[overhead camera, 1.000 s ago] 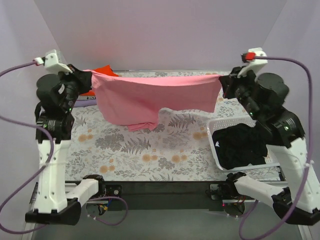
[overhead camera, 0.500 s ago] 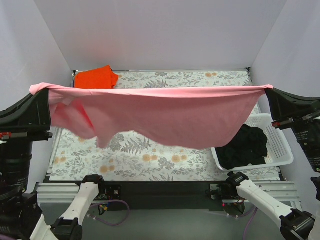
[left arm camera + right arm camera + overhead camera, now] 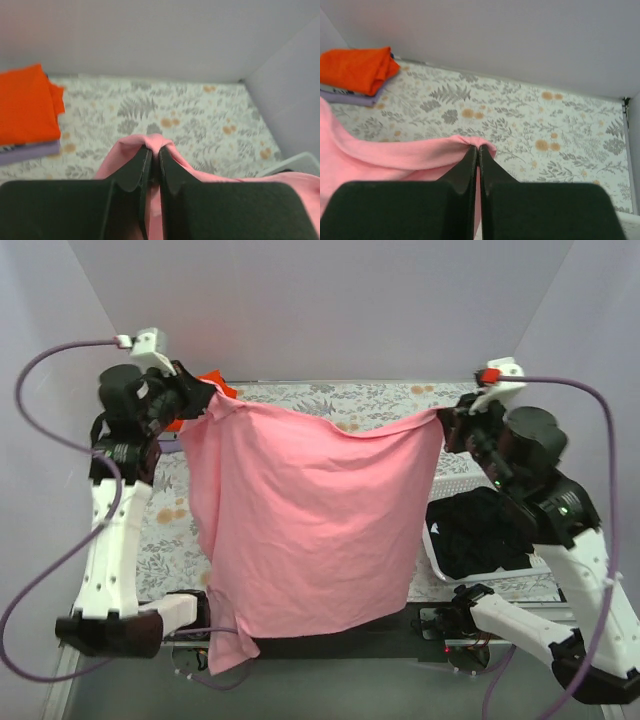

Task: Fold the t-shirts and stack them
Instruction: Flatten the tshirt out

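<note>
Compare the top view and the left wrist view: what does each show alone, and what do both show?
Top only: the pink shirt hanging full-length between the left gripper and right gripper, dark clothes in the basket. Left wrist only: a close view of the lilac garment under the folded orange shirt. Both: the pink shirt pinched in the left gripper, the orange shirt, the lilac garment, the floral table.

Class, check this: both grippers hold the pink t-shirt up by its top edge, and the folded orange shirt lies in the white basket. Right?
No. The orange shirt lies at the table's far left corner, not in the white basket, as the right wrist view shows. The left gripper and right gripper do hold the pink t-shirt.
</note>
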Controlling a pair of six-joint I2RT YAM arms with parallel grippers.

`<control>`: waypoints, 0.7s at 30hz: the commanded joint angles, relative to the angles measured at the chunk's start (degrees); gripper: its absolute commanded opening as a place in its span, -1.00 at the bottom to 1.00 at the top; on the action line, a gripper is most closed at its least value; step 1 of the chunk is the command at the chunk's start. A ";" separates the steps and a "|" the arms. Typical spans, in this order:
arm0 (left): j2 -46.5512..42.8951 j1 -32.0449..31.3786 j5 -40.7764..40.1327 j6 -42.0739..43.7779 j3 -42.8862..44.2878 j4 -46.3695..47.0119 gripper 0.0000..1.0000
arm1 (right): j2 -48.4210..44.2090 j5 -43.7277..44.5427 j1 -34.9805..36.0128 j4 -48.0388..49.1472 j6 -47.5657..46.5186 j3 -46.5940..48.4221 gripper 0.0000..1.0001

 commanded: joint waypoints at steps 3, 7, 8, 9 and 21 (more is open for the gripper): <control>9.78 0.13 5.75 3.49 -1.84 2.33 -1.00 | 7.69 6.01 -0.50 7.68 -1.33 -3.61 -0.97; 14.02 0.13 5.40 5.86 0.88 2.15 -1.00 | 13.40 5.23 -4.45 9.09 -1.33 -1.51 -0.97; 14.20 0.13 5.13 6.04 1.33 2.24 -1.00 | 13.85 4.97 -5.07 9.27 -1.50 -0.98 -0.97; 14.21 0.13 4.96 6.22 1.94 2.16 -1.00 | 14.29 4.27 -5.60 9.36 -1.59 -0.45 -0.97; -2.81 0.13 0.66 9.47 3.44 -1.35 -1.00 | 2.36 -3.64 -6.31 8.83 -2.65 -1.32 -0.97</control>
